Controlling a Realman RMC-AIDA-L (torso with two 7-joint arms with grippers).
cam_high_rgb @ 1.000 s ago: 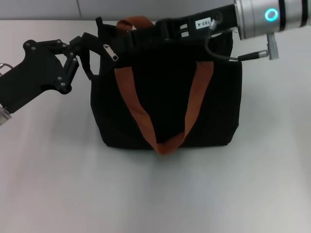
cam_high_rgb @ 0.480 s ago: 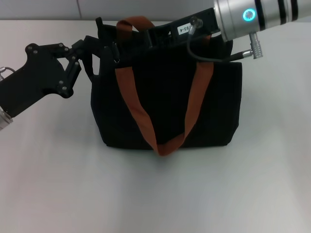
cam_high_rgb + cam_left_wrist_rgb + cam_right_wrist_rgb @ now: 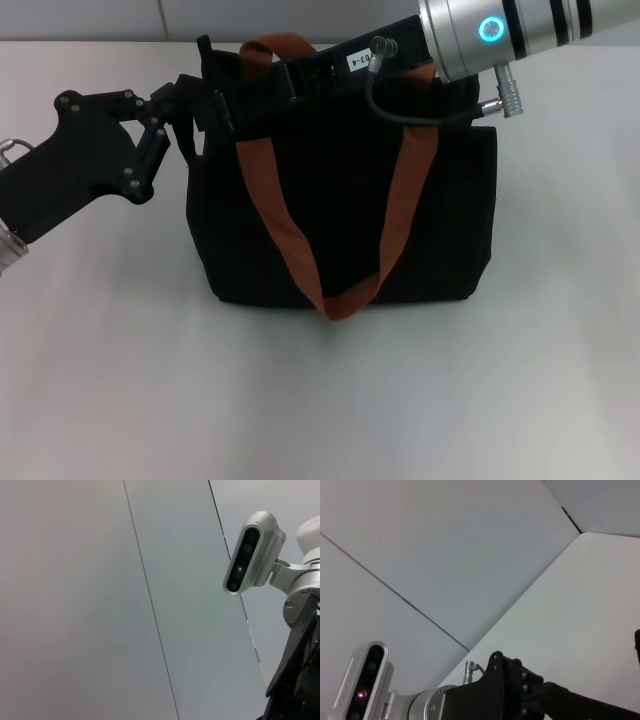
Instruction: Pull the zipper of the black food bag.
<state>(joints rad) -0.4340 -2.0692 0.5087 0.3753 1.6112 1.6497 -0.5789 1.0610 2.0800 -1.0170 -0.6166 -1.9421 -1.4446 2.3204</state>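
black food bag [image 3: 350,220] upright on white table [image 3: 320,400], orange-brown straps [image 3: 290,240] draped down its front. left gripper [image 3: 205,105] at bag's top left corner. right gripper [image 3: 262,85] over the top edge.

A plain white table [image 3: 120,380] meets pale grey wall panels [image 3: 75,600] split by thin dark seams

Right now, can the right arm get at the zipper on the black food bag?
Probably yes. The right hand lies along the top edge of the black food bag, where the zip line runs, with nothing between them. The pull tab itself is hidden, so contact cannot be confirmed. The left hand is at the bag's upper left corner.
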